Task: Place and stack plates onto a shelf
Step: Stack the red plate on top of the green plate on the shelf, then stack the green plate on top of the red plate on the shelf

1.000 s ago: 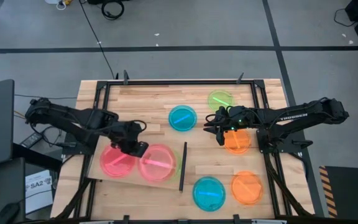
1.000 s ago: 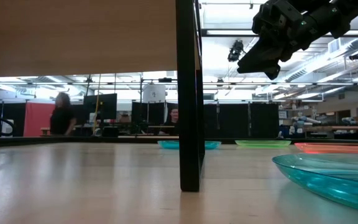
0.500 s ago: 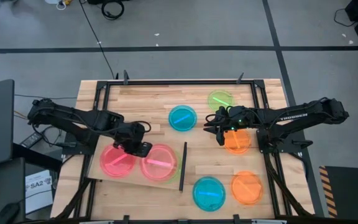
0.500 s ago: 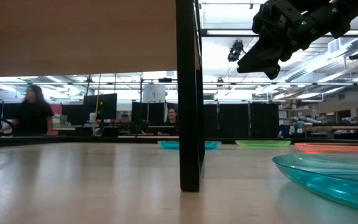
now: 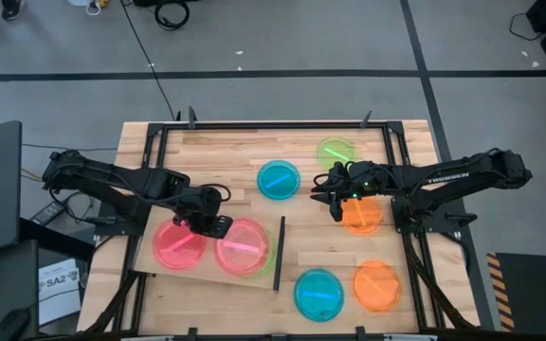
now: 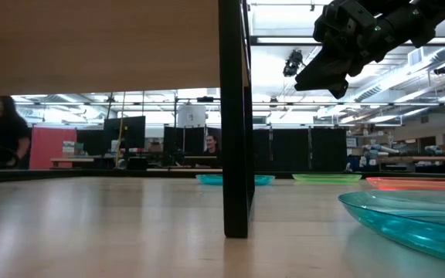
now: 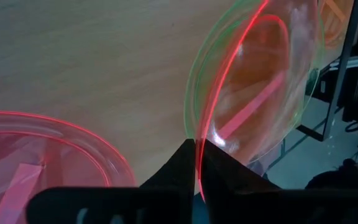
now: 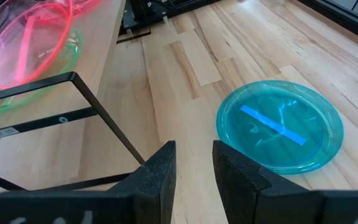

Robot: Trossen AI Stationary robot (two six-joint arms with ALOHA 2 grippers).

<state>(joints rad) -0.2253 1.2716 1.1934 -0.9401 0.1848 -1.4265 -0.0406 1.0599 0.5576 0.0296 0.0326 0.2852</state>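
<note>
On the pale shelf [image 7: 73,56], left of its black upright strip [image 5: 279,251], lie a pink plate [image 5: 180,246] and a green plate. A second pink plate is held tilted over the green plate [image 7: 194,93]. My left gripper [image 5: 212,225] is at the far-left rim of that second pink plate, shut on it. My right gripper [image 5: 328,192] hangs open above the table between a blue plate [image 5: 278,179] and an orange plate [image 5: 360,215]. Nothing is between its fingers [image 8: 194,165]. My left gripper pinches the rim [image 7: 199,134] of the right-hand pink plate between its two fingers, at the plate's far-left edge. The fingers slant down from the table's left. The plate is tilted over the green plate on the shelf.
A green plate [image 5: 336,152] lies at the back right of the table. A blue plate [image 5: 318,295] and an orange plate [image 5: 377,284] lie near the front edge. Black frame rails [image 5: 401,170] run along the table's sides. People show in the room behind the table.
</note>
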